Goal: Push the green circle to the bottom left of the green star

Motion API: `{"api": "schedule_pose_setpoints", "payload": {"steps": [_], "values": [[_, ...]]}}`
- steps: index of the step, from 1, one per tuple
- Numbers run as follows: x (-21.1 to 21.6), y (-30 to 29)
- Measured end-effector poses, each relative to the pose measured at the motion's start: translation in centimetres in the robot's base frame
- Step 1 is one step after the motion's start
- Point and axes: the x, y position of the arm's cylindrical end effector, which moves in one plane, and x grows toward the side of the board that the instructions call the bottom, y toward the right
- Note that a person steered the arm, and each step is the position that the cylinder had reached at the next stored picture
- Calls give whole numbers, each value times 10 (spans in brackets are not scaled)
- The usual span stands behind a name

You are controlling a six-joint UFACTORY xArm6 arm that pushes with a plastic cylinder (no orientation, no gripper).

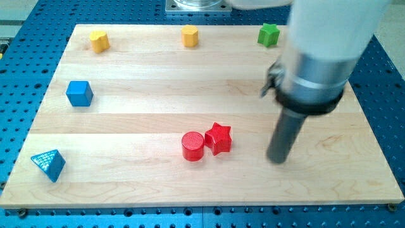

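In the camera view, my tip (277,158) rests on the wooden board (158,69) at about four o'clock from centre; it is a bare rod with no jaws to open or close. No green circle can be seen, perhaps hidden behind the arm. The green star (268,34) lies at twelve o'clock from my tip, well apart. The arm comes down from the view's top right, rod upright.

Count:
- one green star
- one red cylinder (192,146) touching one red star (219,138)
- two yellow blocks (99,40) (190,35)
- one blue cube (80,94)
- one blue triangle (49,165)
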Motion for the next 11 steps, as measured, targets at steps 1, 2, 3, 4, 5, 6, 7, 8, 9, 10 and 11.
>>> {"api": "schedule_pose_setpoints", "payload": {"steps": [1, 2, 3, 4, 5, 6, 7, 8, 9, 10, 11], "values": [[-56, 58], [-96, 91], [-97, 85], [-111, 67], [-115, 49], [-116, -3], [-135, 33], [-150, 70], [-141, 103], [-180, 166], [-195, 96]]}}
